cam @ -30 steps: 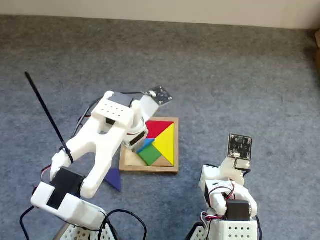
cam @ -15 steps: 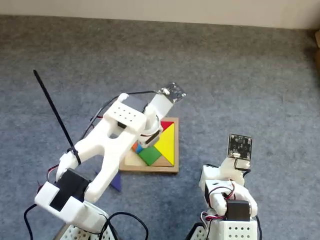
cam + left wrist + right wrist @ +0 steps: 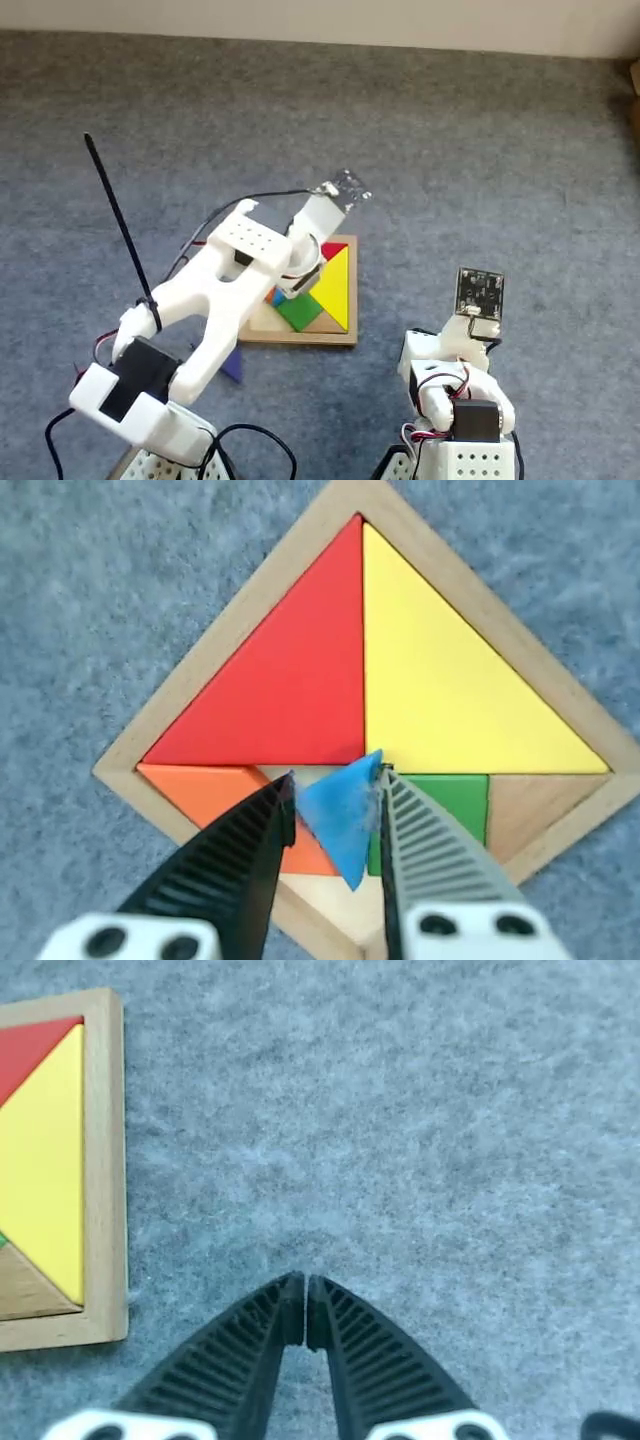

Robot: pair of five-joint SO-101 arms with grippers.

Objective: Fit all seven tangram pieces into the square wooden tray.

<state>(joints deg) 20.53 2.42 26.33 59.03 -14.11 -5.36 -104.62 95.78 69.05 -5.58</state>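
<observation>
tray [image 3: 215,655] on carpet [image 3: 500,150] | red [image 3: 290,680], yellow [image 3: 450,680], orange [image 3: 200,780] and green [image 3: 450,795] seated inside | blue triangle [image 3: 335,825] clamped in left gripper [image 3: 335,780] over tray's middle | purple piece [image 3: 232,365], probably, on carpet beside tray, half under arm | right gripper [image 3: 305,1295] pinched together, empty, above carpet right of tray

Soft, even light lies over the grey carpet [image 3: 500,150], bright from edge to edge. The left arm [image 3: 210,300] throws just a faint, soft-edged shadow onto the carpet beside the tray [image 3: 300,337]. The red piece [image 3: 290,680] and yellow piece [image 3: 450,680] show flat, matte colour.
</observation>
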